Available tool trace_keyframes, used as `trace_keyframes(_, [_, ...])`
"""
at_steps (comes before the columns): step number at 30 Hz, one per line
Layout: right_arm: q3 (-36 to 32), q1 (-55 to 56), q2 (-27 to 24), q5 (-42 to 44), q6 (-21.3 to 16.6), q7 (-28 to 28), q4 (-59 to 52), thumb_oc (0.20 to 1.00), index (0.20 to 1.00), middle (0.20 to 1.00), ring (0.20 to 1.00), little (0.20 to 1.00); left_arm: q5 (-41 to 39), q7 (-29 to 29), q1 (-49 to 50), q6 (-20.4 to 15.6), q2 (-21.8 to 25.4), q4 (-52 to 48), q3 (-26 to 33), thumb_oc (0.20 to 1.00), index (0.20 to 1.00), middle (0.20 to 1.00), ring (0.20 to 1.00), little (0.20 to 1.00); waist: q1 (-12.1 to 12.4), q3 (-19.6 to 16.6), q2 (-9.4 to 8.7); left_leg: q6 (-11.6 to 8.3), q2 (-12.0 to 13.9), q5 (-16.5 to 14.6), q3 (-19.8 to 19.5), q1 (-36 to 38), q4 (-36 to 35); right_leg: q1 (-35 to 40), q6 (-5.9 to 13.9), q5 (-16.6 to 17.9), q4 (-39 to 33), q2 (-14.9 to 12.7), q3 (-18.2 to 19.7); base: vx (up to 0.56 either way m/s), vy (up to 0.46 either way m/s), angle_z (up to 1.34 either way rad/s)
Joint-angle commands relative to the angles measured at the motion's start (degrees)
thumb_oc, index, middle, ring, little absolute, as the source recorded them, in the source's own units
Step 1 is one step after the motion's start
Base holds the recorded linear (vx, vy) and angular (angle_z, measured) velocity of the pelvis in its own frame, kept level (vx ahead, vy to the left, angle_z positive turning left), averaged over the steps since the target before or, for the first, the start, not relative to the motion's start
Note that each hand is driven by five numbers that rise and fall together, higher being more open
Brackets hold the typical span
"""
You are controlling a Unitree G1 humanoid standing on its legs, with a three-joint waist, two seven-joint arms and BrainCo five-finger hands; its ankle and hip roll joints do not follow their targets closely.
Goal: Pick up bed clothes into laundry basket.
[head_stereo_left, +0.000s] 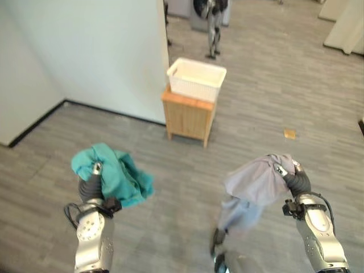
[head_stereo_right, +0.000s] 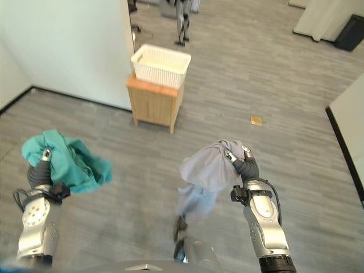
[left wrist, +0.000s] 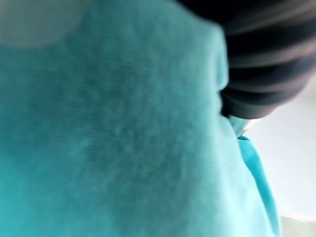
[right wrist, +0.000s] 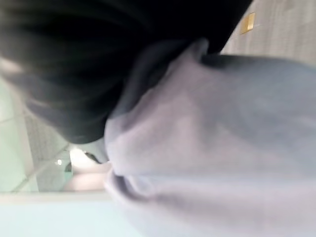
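Two soft cloths are up off the grey wood floor (head_stereo_left: 267, 96), one in each hand. The left hand (head_stereo_left: 94, 176) has its fingers curled into a crumpled teal cotton cloth (head_stereo_left: 116, 173) at 8 o'clock. The right hand (head_stereo_left: 293, 176) pinches a pale lilac cloth (head_stereo_left: 256, 182) at 4 o'clock; its end hangs low. The white plastic laundry basket (head_stereo_left: 196, 79) sits on a small wooden cabinet (head_stereo_left: 187, 116) at 12 o'clock, well apart. Walk close, lift both over the rim, then let go.
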Motion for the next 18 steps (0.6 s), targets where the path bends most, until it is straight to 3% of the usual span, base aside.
trace_keyframes(1, [-2.0,-3.8,-2.6,1.0,-4.5,-0.5,-4.8,0.2,0.2,0.2,0.2,0.2,-0.5,-1.7,-3.0,-3.2,7.5,-5.9,-0.5,0.2,0.2,0.2,0.2,0.2,0.2,-0.3,-2.49,-4.45,9.5,23.5,1.2,-8.3,8.3,7.9,11.79,-0.4,-4.6,-5.2,0.4,0.55,-0.336,0.14])
trace_keyframes(2, [-2.5,-4.0,-3.2,2.7,-5.0,-1.1,-4.5,0.2,0.2,0.2,0.2,0.2,-1.4,-2.6,-3.3,-3.0,7.2,-6.5,-1.5,0.2,0.2,0.2,0.2,0.2,2.0,1.7,-3.99,-2.6,10.2,23.5,4.2,-15.1,20.0,12.9,9.41,-3.1,-5.7,-4.1,1.9,0.66,-0.427,0.12])
trace_keyframes(4, [-3.1,-3.5,-4.1,2.2,-4.8,-2.6,-4.6,0.2,0.2,0.2,0.2,0.2,-0.8,-2.6,-4.2,-2.2,7.3,-6.4,-3.2,0.2,0.2,0.2,0.2,0.2,4.0,3.6,-4.86,-0.81,11.4,21.6,7.0,-24.2,20.9,17.3,8.77,-5.6,-6.2,-4.1,3.4,0.54,-0.282,-0.34])
trace_keyframes(7, [-3.8,-3.4,-4.1,2.7,-5.3,-3.3,-5.7,0.2,0.2,0.2,0.2,0.2,-1.9,-2.8,-5.2,-2.3,7.0,-6.0,-5.0,0.2,0.2,0.2,0.2,0.2,4.9,4.1,-4.2,-0.93,13.6,21.4,10.8,-30.2,8.5,20.8,9.4,-7.7,-7.2,-4.1,3.1,0.46,-0.018,-0.41])
trace_keyframes(9, [-3.1,-3.2,-4.3,1.6,-5.3,-2.8,-6.1,0.2,0.2,0.2,0.2,0.2,-1.2,-3.0,-4.8,-2.3,6.9,-5.5,-5.8,0.2,0.2,0.2,0.2,0.2,6.2,3.6,-3.45,-0.39,10.9,21.3,11.4,-30.4,-5.6,22.7,10.34,-9.4,-7.7,-3.5,4.1,0.54,0.076,-0.29])
trace_keyframes(11, [-2.6,-3.2,-4.4,0.2,-4.8,-2.3,-6.3,0.2,0.2,0.2,0.2,0.2,-0.8,-3.2,-4.2,-2.5,6.5,-5.4,-6.0,0.2,0.2,0.2,0.2,0.2,7.2,2.8,-2.7,-0.14,7.9,22.1,9.6,-29.4,-15.5,24.5,10.73,-10.6,-8.2,-2.8,5.4,0.48,0.069,-0.28])
trace_keyframes(14, [-1.7,-4.9,-4.3,-0.9,-4.5,-1.2,-6.6,0.2,0.2,0.2,0.2,0.2,0.4,-3.7,-2.9,-2.7,6.4,-6.3,-5.1,0.2,0.2,0.2,0.2,0.2,9.0,1.1,-2.01,-1.32,4.9,25.8,8.6,-29.7,-21.5,28.5,10.86,-12.4,-9.2,-2.4,7.5,0.49,0.064,-0.57])
trace_keyframes(18, [-0.8,-5.3,-2.8,-1.6,-4.4,-0.3,-6.9,0.2,0.2,0.2,0.2,0.2,0.7,-3.8,-1.9,-2.9,6.4,-6.3,-4.4,0.2,0.2,0.2,0.2,0.2,9.6,-0.9,-2.77,0.49,4.1,23.2,7.8,-27.2,-22.1,29.0,12.13,-13.9,-7.2,-4.5,7.8,0.32,0.117,-0.25])
